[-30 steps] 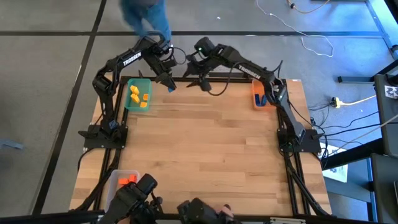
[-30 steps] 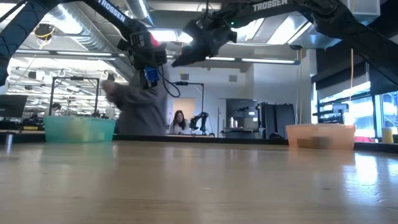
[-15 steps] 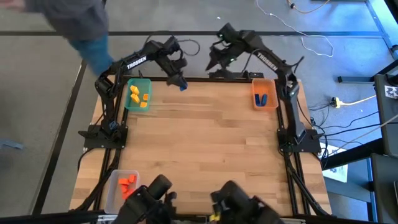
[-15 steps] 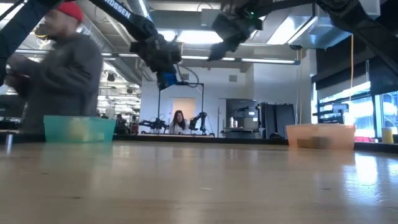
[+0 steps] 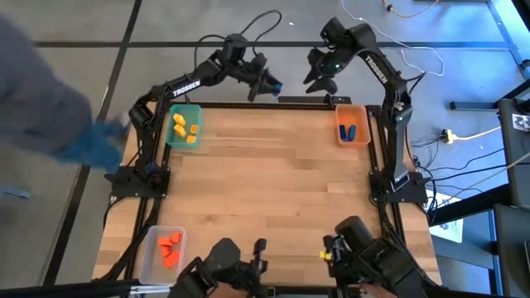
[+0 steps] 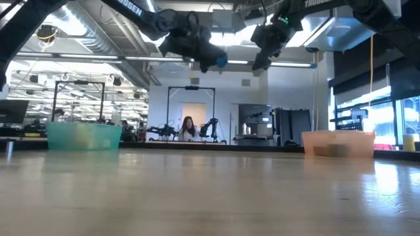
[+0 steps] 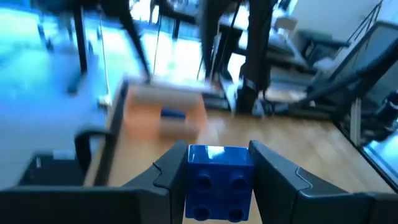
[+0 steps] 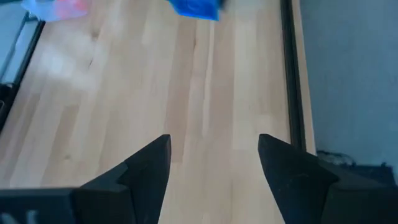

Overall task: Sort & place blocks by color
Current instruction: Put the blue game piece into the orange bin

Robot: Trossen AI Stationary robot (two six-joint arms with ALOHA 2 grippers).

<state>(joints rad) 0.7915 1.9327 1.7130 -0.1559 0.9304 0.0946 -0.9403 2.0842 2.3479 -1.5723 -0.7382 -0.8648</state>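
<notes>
At the near left corner of the wooden table (image 5: 273,182), a clear plastic rectangular bin (image 5: 147,255) held the small orange-red toy bricks (image 5: 171,245), gathered there as that colour's share of the sort. The wide middle of the table showed no loose blocks. Farther back on the left, the green plastic bin (image 5: 171,137) held the yellow bricks (image 5: 185,128), and across from it on the far right, the orange plastic bin (image 5: 339,116) held two blue bricks (image 5: 348,131); each colour plainly had its own bin.

Beyond the far edge and well above the surface, the left gripper (image 5: 270,85) pinched a small blue studded plastic brick (image 7: 219,182) between its two fingers, which pressed its opposite sides. It was raised and reaching rightward, probably so the brick could travel clear of the table toward the orange bin with the other blues. Near it, farther right, the right gripper (image 5: 316,80) hung with its fingers (image 8: 147,168) spread and nothing between them, seemingly waiting, possibly to receive the brick.
</notes>
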